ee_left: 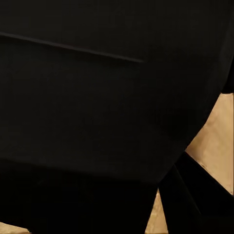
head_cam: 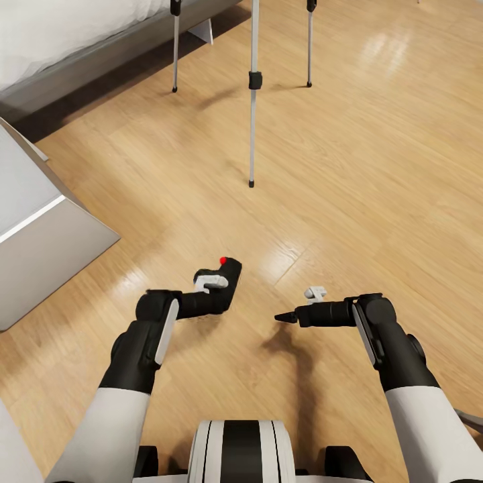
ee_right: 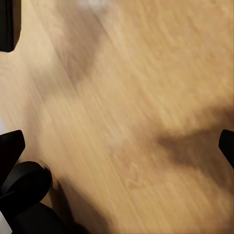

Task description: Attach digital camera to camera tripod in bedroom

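My left gripper (head_cam: 220,290) is shut on the digital camera (head_cam: 229,271), a small black body with a red dot on top, held low above the wood floor. In the left wrist view the camera's black body (ee_left: 97,97) sits right against the lens. The camera tripod (head_cam: 253,80) stands ahead, its three thin silver legs on the floor and its nearest foot well beyond the camera; its head is out of view. My right gripper (head_cam: 284,316) hovers to the right of the camera, pointing left. It is open, with fingertips (ee_right: 9,148) far apart over bare floor.
A low grey bed (head_cam: 74,33) with white bedding runs along the back left. A pale grey slanted block (head_cam: 47,248) stands at the left, near my left arm. Light wood floor (head_cam: 376,168) stretches to the right and ahead.
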